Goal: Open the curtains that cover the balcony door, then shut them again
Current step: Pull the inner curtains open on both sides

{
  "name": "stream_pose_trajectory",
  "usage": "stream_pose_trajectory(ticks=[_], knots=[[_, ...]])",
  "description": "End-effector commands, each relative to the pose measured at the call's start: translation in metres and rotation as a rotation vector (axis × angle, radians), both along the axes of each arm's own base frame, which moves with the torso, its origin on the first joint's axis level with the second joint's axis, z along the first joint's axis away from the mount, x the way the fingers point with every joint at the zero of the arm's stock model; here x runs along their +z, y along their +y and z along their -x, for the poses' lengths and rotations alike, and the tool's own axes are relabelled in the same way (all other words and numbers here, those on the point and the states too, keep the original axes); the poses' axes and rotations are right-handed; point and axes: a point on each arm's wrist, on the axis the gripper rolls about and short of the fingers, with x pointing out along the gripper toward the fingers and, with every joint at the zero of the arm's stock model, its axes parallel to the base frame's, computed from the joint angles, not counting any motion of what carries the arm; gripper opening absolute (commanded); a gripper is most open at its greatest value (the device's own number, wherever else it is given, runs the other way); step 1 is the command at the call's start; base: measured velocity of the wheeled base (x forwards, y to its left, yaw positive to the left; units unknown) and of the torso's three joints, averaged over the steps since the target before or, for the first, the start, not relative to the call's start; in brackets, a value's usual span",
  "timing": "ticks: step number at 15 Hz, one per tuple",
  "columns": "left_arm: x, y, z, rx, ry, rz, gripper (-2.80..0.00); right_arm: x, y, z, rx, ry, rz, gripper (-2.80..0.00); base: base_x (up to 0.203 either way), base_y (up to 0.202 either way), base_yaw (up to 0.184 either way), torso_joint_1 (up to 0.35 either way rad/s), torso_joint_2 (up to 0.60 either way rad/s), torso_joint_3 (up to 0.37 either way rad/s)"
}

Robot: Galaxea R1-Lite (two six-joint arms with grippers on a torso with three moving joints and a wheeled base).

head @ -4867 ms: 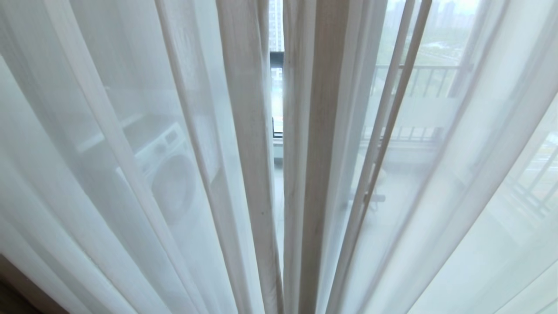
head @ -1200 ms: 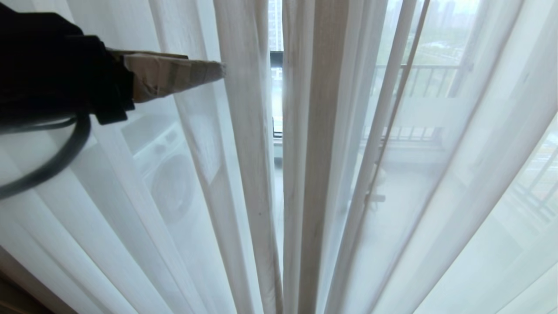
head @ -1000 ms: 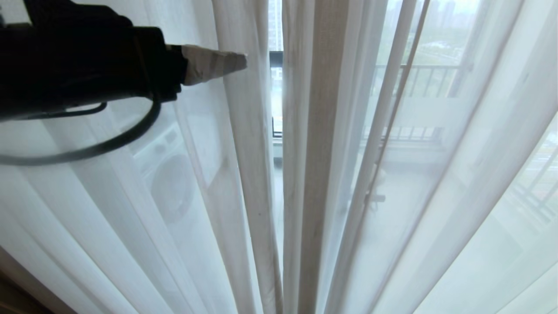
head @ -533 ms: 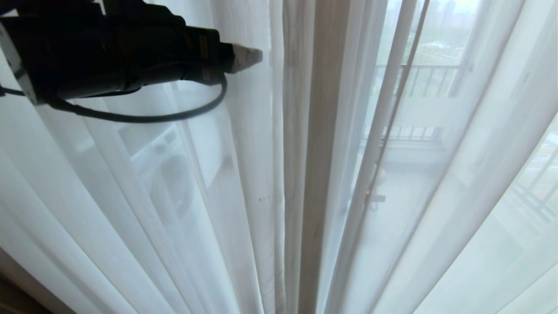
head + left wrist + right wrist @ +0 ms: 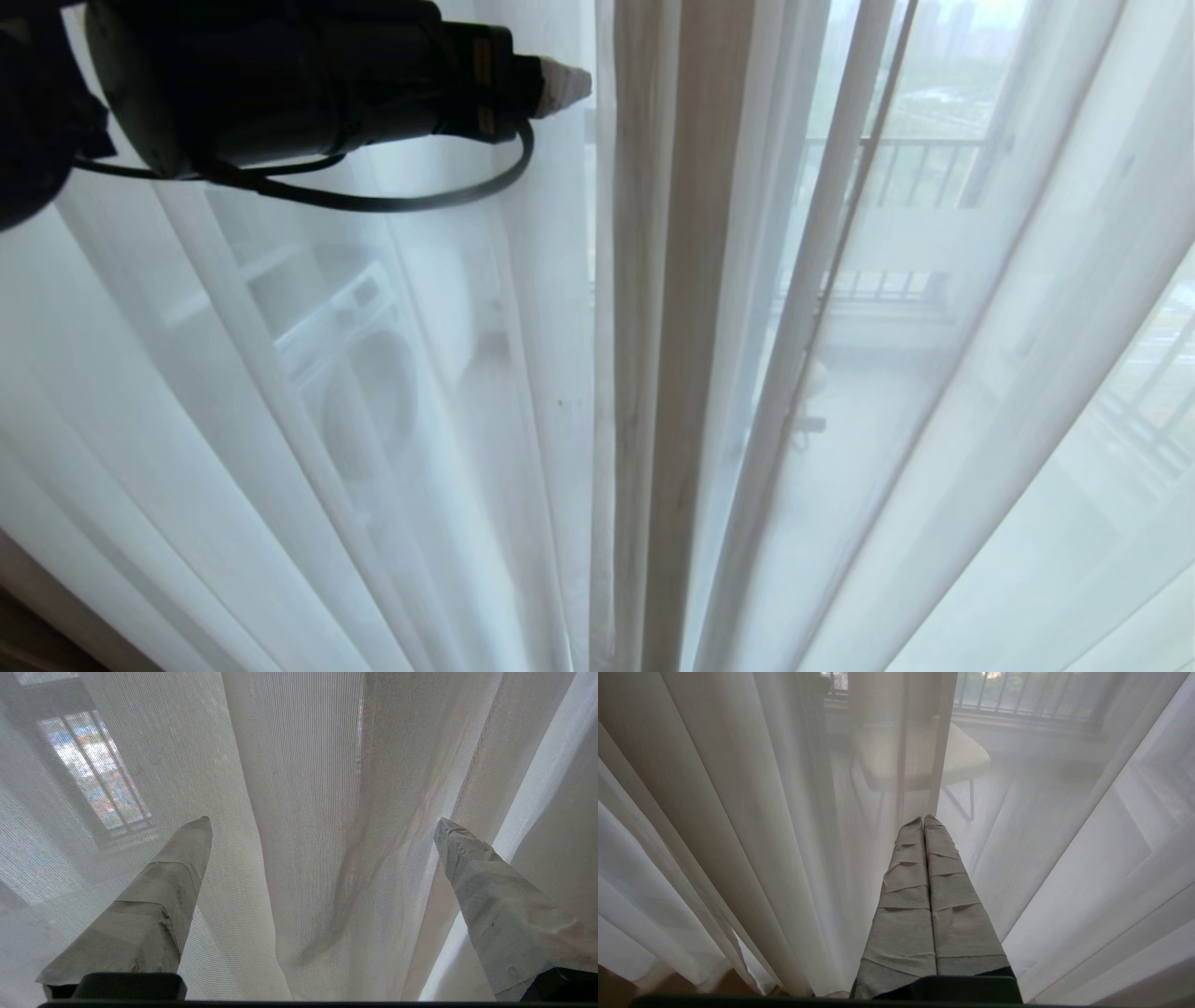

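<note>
From the head view, the thin, sheer white curtains (image 5: 373, 392) hang in long vertical folds across the whole scene, and their two inner hems meet as a denser beige-looking band of bunched fabric (image 5: 672, 327) running from top to floor just right of the middle. The left arm, black with a looping black cable (image 5: 392, 196), reaches in along the top edge from the left, and the left tool (image 5: 565, 82), its fingers wrapped in pale tape, has its tip right at the left panel's inner folds, touching or just short of the cloth. Through the fabric a white front-loading washing machine (image 5: 364, 373) shows dimly on the left and a balcony railing with thin bars (image 5: 896, 177) on the right; the balcony door itself cannot be made out behind the drapes. In the left wrist view, the left tool (image 5: 322, 826) stands wide open, its two tape-wrapped fingers (image 5: 159, 905) spread far apart with a soft fold of the sheer curtain (image 5: 317, 835) lying between them, not pinched; a hemmed edge of the cloth runs close by the other finger, and a barred window (image 5: 93, 770) glows behind the weave. In the right wrist view, the right tool (image 5: 923, 820) is fully closed, its taped fingers (image 5: 906, 896) pressed flat together with nothing between them, pointing at the lower folds of the curtains (image 5: 738, 812), near the fabric, whether touching I cannot tell. A pale chair on thin legs (image 5: 924, 760) shows hazily beyond the cloth.
</note>
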Motion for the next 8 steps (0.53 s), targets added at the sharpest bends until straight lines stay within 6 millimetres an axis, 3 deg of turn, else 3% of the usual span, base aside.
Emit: stream_pose_trajectory(ticks=[1,5,6,8], knots=[[-0.002,-0.0072,-0.0089,0.004,0.002,-0.003,0.0,0.0,0.0,0.0,0.001,0.0,0.001,-2.8,0.0,0.0,0.0,0.0,0.0,0.0],[-0.0049,-0.0087,-0.0124,0.037,0.008,-0.007,0.0,0.0,0.0,0.0,0.001,0.0,0.001,-2.8,0.0,0.0,0.0,0.0,0.0,0.0],[-0.0057,-0.009,-0.0133,0.038,0.01,-0.008,-2.8,0.0,0.0,0.0,0.001,0.0,0.001,-2.8,0.0,0.0,0.0,0.0,0.0,0.0],[-0.0057,-0.0089,-0.0146,0.042,0.009,-0.011,-2.8,0.0,0.0,0.0,0.001,0.0,0.001,-2.8,0.0,0.0,0.0,0.0,0.0,0.0]])
